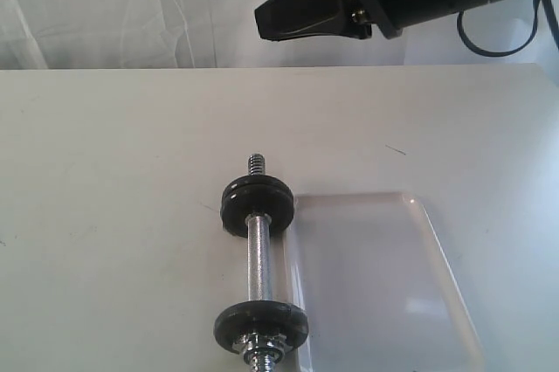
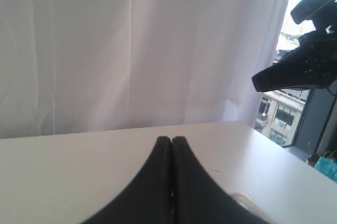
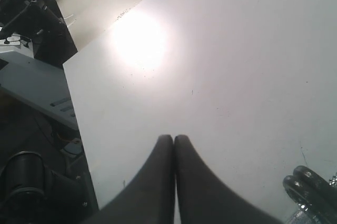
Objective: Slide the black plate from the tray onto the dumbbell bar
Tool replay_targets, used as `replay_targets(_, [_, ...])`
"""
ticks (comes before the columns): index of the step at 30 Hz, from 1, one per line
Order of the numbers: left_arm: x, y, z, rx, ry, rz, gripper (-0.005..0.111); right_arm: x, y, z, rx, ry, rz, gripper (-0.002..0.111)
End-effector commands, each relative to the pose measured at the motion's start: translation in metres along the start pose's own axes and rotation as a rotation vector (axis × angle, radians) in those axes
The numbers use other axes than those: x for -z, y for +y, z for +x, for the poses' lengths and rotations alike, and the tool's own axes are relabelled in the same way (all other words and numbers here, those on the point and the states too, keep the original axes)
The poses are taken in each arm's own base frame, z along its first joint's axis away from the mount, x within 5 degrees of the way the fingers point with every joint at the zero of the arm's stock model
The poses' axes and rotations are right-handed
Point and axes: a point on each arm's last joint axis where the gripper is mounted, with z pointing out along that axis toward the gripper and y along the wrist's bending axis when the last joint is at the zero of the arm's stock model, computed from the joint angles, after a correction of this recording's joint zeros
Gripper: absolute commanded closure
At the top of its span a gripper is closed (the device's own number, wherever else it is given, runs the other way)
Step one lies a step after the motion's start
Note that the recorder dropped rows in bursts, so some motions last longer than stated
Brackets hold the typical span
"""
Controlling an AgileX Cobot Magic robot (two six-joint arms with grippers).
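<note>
The dumbbell bar (image 1: 258, 263) lies on the white table, chrome, with a thick black disc (image 1: 256, 204) at its far end and another (image 1: 260, 327) at its near end. Two black rims side by side (image 3: 310, 187) show in the right wrist view. The clear tray (image 1: 441, 250) sits right beside the bar and looks bare; no separate black plate shows on it. My right gripper (image 1: 262, 21) hangs high above the table's far side, shut (image 3: 174, 139) and holding nothing. My left gripper (image 2: 171, 141) is shut and holds nothing; it is out of the exterior view.
The white table (image 1: 105, 171) stretches left of the dumbbell, with a white curtain behind it. The table's edge and dark equipment (image 3: 31, 19) beyond it appear in the right wrist view. A corner of the tray (image 2: 242, 199) shows in the left wrist view.
</note>
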Motion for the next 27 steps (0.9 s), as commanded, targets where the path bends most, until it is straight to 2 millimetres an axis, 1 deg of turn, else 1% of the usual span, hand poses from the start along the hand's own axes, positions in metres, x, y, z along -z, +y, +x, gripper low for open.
replay_targets(1, [-0.005, 0.014, 0.014, 0.232, -0.08, -0.06, 0.107, 0.002, 0.003, -0.003, 0.002, -0.018, 0.004, 0.108])
replay_targets(2, [-0.007, 0.023, 0.023, 0.352, -0.109, -0.103, 0.107, 0.002, 0.003, -0.003, 0.002, -0.018, 0.004, 0.108])
replay_targets(3, [-0.007, 0.028, 0.028, 0.409, -0.123, -0.13, 0.107, 0.002, 0.003, -0.003, 0.002, -0.018, 0.004, 0.108])
replay_targets(4, [-0.008, 0.037, 0.037, 0.481, -0.144, -0.195, 0.107, 0.002, 0.003, -0.003, 0.002, -0.018, 0.004, 0.108])
replay_targets(5, [-0.008, 0.042, 0.043, 0.513, -0.148, -0.227, 0.107, 0.002, 0.003, -0.003, 0.002, -0.018, 0.004, 0.108])
replay_targets(6, [-0.007, 0.05, 0.055, 0.562, -0.152, -0.286, 0.107, 0.002, 0.003, -0.003, 0.002, -0.018, 0.004, 0.108])
replay_targets(7, [-0.007, 0.054, 0.062, 0.569, -0.146, -0.311, 0.107, 0.002, 0.003, -0.003, 0.002, -0.018, 0.004, 0.108])
replay_targets(8, [-0.005, 0.059, 0.077, 0.57, -0.112, -0.35, 0.107, 0.002, 0.003, -0.003, 0.002, -0.018, 0.004, 0.108])
replay_targets(9, [-0.004, 0.065, 0.09, 0.545, -0.091, -0.402, 0.107, 0.002, 0.003, -0.003, 0.002, -0.018, 0.004, 0.108])
replay_targets(10, [-0.002, 0.07, 0.092, 0.505, -0.13, -0.425, 0.107, 0.002, 0.003, -0.003, 0.002, -0.018, 0.004, 0.108])
replay_targets(11, [-0.003, 0.069, 0.095, 0.493, -0.095, -0.431, 0.107, 0.002, 0.002, -0.003, 0.002, -0.021, 0.009, 0.108])
replay_targets(14, [-0.002, 0.07, 0.094, 0.208, -0.046, -0.437, 0.107, 0.003, 0.002, -0.003, 0.002, -0.023, 0.011, 0.108])
replay_targets(15, [-0.002, 0.07, 0.097, 0.111, 0.007, -0.439, 0.107, 0.003, 0.002, -0.003, 0.002, -0.025, 0.012, 0.108])
replay_targets(16, [-0.002, 0.069, 0.101, 0.058, 0.066, -0.438, 0.107, 0.003, 0.002, -0.003, 0.002, -0.025, 0.012, 0.108])
replay_targets(17, [-0.001, 0.069, 0.109, 0.022, 0.171, -0.432, 0.107, 0.003, 0.002, -0.003, 0.002, -0.025, 0.012, 0.108])
replay_targets(20, [0.003, 0.066, 0.127, 0.025, 0.383, -0.413, 0.107, 0.003, 0.002, -0.003, 0.002, -0.025, 0.012, 0.108])
replay_targets(21, [0.004, 0.066, 0.13, 0.018, 0.414, -0.412, 0.107, 0.003, 0.002, -0.003, 0.002, -0.025, 0.012, 0.108])
replay_targets(23, [0.003, 0.067, 0.128, 0.008, 0.39, -0.415, 0.107, 0.003, 0.002, -0.003, 0.002, -0.026, 0.014, 0.108])
replay_targets(27, [0.004, 0.068, 0.128, -0.008, 0.395, -0.43, 0.107, 0.003, 0.002, -0.003, 0.002, -0.026, 0.014, 0.108])
